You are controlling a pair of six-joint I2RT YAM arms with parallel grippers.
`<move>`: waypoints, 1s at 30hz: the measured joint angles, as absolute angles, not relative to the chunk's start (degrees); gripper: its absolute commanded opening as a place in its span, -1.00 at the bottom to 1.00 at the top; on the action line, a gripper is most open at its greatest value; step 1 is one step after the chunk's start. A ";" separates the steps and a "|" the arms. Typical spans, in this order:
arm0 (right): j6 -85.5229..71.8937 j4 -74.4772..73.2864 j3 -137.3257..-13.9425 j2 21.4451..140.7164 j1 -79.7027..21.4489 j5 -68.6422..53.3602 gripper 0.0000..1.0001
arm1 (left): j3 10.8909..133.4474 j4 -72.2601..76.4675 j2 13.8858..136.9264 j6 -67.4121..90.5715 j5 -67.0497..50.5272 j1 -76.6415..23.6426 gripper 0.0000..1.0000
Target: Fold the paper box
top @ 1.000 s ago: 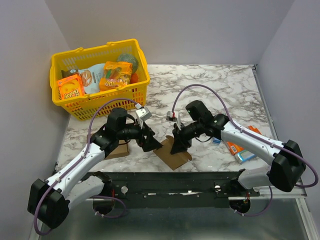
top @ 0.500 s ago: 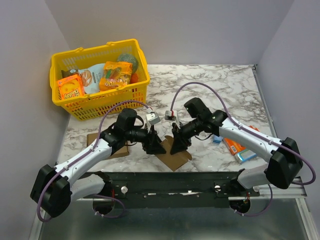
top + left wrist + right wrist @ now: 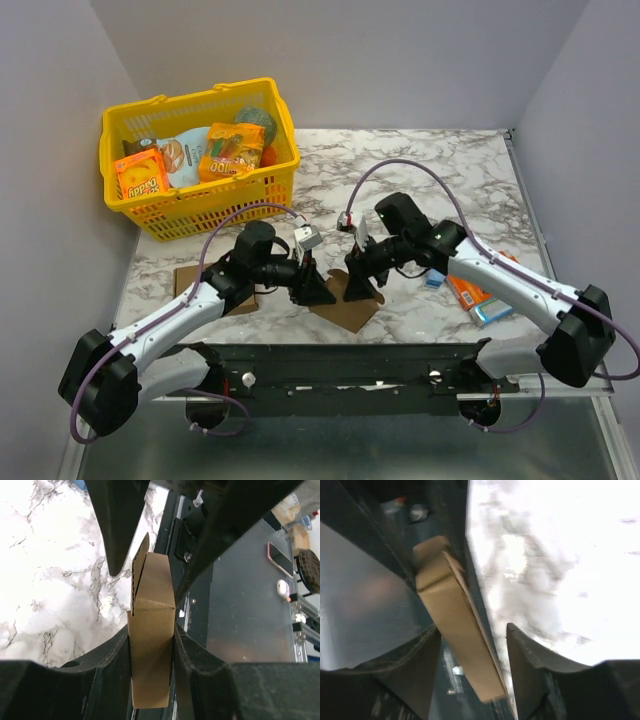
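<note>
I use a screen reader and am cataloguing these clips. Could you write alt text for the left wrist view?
A creased brown paper box stands edge-on, pinched in the left gripper, whose black fingers press both its sides. The right gripper's fingers flank its far end. White marble table lies to the left, and a grey metal frame to the right.

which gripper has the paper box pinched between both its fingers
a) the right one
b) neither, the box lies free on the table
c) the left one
c: in the left wrist view the left gripper has a finger pressed against each side of the paper box, while the right gripper shows a clear gap between the box and one finger.
</note>
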State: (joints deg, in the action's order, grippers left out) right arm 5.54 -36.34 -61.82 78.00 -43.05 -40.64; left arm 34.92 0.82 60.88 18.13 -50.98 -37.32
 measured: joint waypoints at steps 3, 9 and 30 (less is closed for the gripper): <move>3.49 -35.18 -61.65 74.76 -43.00 -34.11 0.51 | 34.89 0.49 60.62 18.52 -48.23 -37.58 -0.53; 0.30 -28.14 -55.79 64.25 -43.20 -24.03 0.60 | 34.89 -0.14 60.36 18.63 -44.86 -37.63 -0.53; -18.26 -19.59 -53.19 68.69 -52.25 8.88 0.16 | 34.85 -0.47 58.19 19.57 -44.12 -37.63 -0.60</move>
State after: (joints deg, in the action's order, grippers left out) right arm -18.26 -19.59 -53.19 68.69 -52.25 8.88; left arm 34.85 -0.47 58.19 19.57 -44.12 -37.63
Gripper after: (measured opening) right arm 0.591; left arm 0.413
